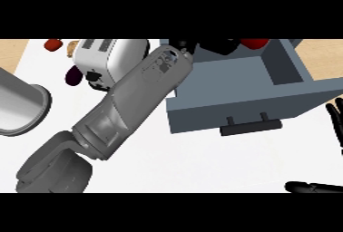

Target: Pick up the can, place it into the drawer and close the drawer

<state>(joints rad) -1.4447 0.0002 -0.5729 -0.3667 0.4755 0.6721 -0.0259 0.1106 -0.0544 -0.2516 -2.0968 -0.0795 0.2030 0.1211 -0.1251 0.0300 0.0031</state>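
On your left stands a grey pot (23, 102), then a white toaster (110, 56). The left hand (218, 46) is stretched over the open grey drawer (227, 108); you cannot tell whether it grips anything. Just beside it, at the drawer's far end, the can (254, 43) shows plain red. The right hand (334, 120) rests at the right edge, fingers straight.
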